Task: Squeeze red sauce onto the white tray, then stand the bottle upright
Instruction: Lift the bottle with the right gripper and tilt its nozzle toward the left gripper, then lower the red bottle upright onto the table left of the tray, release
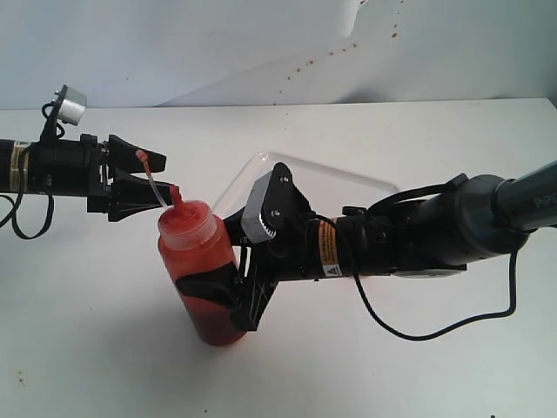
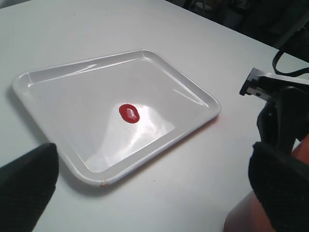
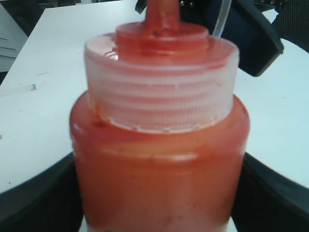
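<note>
My right hand (image 1: pixel 228 292) was closed on the bottle (image 1: pixel 196 252), one finger on each side of its middle, below the shoulder. The bottle stood near upright on the bench (image 1: pixel 392 366), just beside the white tray (image 2: pixel 212 104). Whether its base sat flat I could not tell. My left hand (image 1: pixel 144 178) hung open next to the nozzle (image 1: pixel 177 196), with the thin cap strap (image 1: pixel 155 183) running up in front of its fingers. It gripped nothing. A small oval of red sauce (image 2: pixel 129 112) lay near the middle of the tray.

The bottle looked nearly full, so I judged it fairly heavy for its size and weighted low. Its wall was soft, translucent plastic that would give under my fingers, and with the nozzle uncapped any extra squeeze would likely push sauce out. The smooth wall might also slip. The mid-body hold seemed right to me: firm enough to steady it, no tighter. The ribbed collar (image 3: pixel 161 92) looked stiffer, should a second hold be needed.
</note>
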Motion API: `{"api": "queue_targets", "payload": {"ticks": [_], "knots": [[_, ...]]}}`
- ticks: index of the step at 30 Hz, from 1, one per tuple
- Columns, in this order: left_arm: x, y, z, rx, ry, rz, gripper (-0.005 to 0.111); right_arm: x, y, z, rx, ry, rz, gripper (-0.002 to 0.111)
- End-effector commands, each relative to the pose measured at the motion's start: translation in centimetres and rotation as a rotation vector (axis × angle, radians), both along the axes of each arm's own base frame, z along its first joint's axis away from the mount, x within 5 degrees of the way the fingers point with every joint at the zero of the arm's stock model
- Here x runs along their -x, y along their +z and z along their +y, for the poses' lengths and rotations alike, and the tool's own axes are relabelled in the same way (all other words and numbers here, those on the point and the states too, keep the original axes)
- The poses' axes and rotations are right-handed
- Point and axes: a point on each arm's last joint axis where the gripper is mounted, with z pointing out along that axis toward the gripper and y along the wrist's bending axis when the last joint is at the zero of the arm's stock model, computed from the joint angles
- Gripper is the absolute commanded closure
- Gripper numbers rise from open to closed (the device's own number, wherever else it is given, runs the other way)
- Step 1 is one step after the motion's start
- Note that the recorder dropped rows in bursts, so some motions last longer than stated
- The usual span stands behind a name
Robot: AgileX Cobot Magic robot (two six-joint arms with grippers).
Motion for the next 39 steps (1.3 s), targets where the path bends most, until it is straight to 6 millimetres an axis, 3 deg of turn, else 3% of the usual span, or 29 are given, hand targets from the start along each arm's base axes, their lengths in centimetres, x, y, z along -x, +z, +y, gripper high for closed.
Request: {"api": "queue_targets", "payload": {"ticks": [1, 11, 16, 27, 32, 39], "knots": [[0.0, 0.4, -0.3, 0.012, -0.008, -0.002, 0.002, 0.2, 0.5, 0.1, -0.027, 0.011, -0.001, 0.04], [0.0, 0.4, -0.3, 0.012, -0.008, -0.002, 0.002, 0.2, 0.5, 0.1, -0.027, 0.011, -0.001, 0.017], [0.0, 0.4, -0.3, 0.012, -0.008, -0.002, 0.002, 0.5, 1.0, 0.1, -0.024, 0.047, -0.024, 0.015], [0.0, 0.4, -0.3, 0.012, -0.008, -0.002, 0.002, 1.2, 5.7, 0.0, -0.132, 0.079, -0.099, 0.015], [0.0, 0.4, -0.3, 0.014, -0.006, -0.004, 0.002, 1.5, 7.9, 0.0, -0.265, 0.079, -0.112, 0.015], [0.0, 0.4, -0.3, 0.017, -0.003, -0.004, 0.002, 1.0, 11.1, -0.6, -0.396, -0.028, -0.164, 0.016]]}}
